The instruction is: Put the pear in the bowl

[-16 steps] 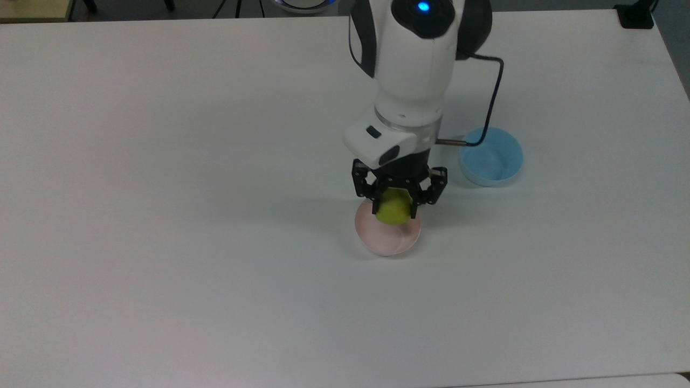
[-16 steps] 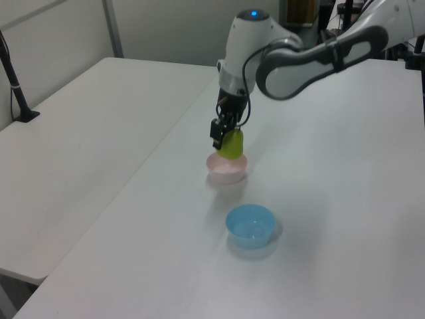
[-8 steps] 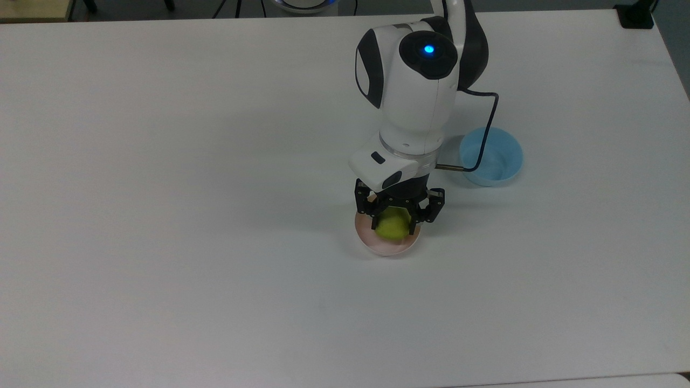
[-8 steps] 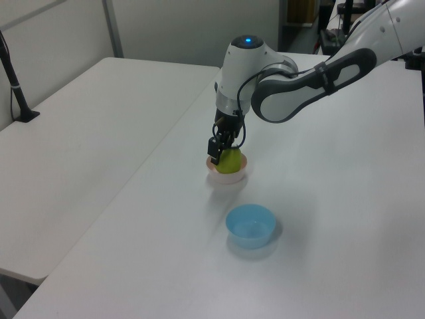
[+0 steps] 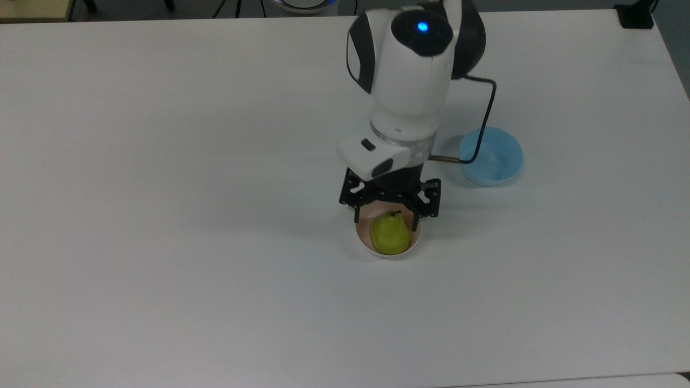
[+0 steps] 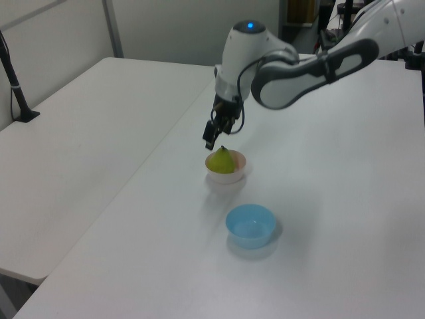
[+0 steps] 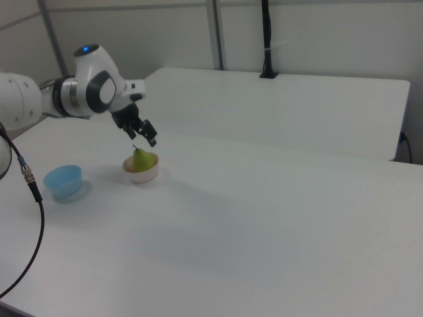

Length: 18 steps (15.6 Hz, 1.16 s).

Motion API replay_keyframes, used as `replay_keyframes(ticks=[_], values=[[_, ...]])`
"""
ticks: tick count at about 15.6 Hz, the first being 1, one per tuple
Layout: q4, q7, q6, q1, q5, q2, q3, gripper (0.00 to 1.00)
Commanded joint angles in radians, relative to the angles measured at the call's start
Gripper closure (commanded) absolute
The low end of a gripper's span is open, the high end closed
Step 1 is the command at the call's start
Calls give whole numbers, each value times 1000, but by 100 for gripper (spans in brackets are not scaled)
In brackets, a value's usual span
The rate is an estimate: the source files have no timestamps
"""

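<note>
Top view, pear: the pear [image 5: 390, 234] sits in the pink bowl [image 5: 362, 243], stem toward the gripper, on the white table [image 5: 161, 215].
Top view, gripper: the gripper [image 5: 387, 214] hangs just above the bowl's far rim, fingers [image 5: 356, 213] spread wide, nothing between them, clear of the fruit.
Top view, blue bowl: a blue bowl [image 5: 491, 156] stands near, to the top view's right of the arm [image 5: 409, 81]; a dark cable [image 5: 488, 116] crosses over its rim.
Left view, pear: the pear [image 6: 222, 161] rests stem up inside the bowl [image 6: 226, 175].
Left view, gripper: the gripper [image 6: 212, 135] hovers above and to the left view's left of the fruit, apart from it.
Left view, blue bowl: the blue bowl [image 6: 251, 226] lies nearer the camera, apart from the pink one.
Right view, pear: the pear [image 7: 140, 159] stands upright in the bowl [image 7: 141, 174].
Right view, gripper: the gripper [image 7: 141, 135] is raised just over the stem, jaws apart.
Right view, blue bowl: the blue bowl [image 7: 63, 182] sits to the right view's left of the pink one, not touching.
</note>
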<state>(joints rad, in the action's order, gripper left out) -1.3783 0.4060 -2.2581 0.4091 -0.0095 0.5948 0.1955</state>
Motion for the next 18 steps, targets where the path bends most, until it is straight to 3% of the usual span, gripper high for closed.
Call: replay_keyframes(ticks=[1, 7, 10, 14, 18], values=[[-45, 2, 159, -55, -6, -145, -17, 0], [-148, -203, 444, -320, -9, -383, -163, 0], [-205, -283, 525, -418, -9, -464, -214, 0], [-286, -315, 534, -458, -10, -527, -220, 0], [-288, -332, 562, -452, -17, -530, -209, 0]])
